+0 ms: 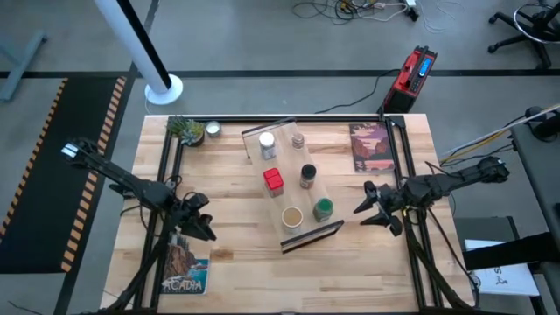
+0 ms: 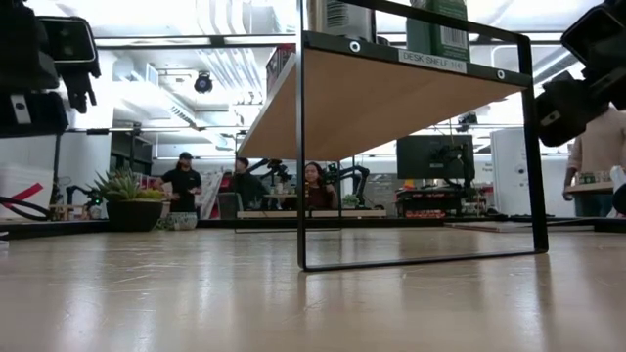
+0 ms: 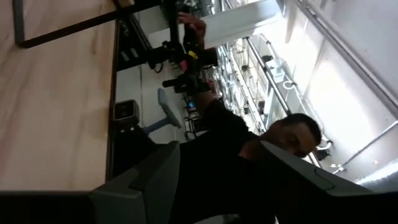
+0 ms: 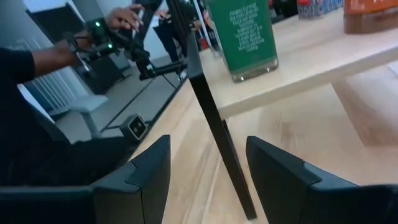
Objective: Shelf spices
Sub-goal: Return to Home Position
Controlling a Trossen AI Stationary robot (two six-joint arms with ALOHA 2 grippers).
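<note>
The shelf [image 1: 293, 188], a light-wood board on black frame legs [image 2: 299, 156], stands slantwise at mid-table. On its top stand several spices: a white-capped jar [image 1: 267, 145], a small brown jar [image 1: 298, 140], a red square tin [image 1: 273, 179], a black-lidded jar [image 1: 308, 176], a green-lidded jar [image 1: 323, 208] and a wide tan-lidded jar [image 1: 291, 216]. My left gripper [image 1: 206, 229] hovers open left of the shelf's near end. My right gripper [image 1: 364, 210] hovers open right of it, facing the green-lidded jar [image 4: 242, 37] and a black shelf leg [image 4: 214, 118].
A small potted plant [image 1: 186, 129] and a round silver dish [image 1: 212, 129] sit at the far left. One picture book [image 1: 371, 147] lies at the far right, another [image 1: 185, 264] at the near left. A person [image 3: 273, 149] shows beyond the table.
</note>
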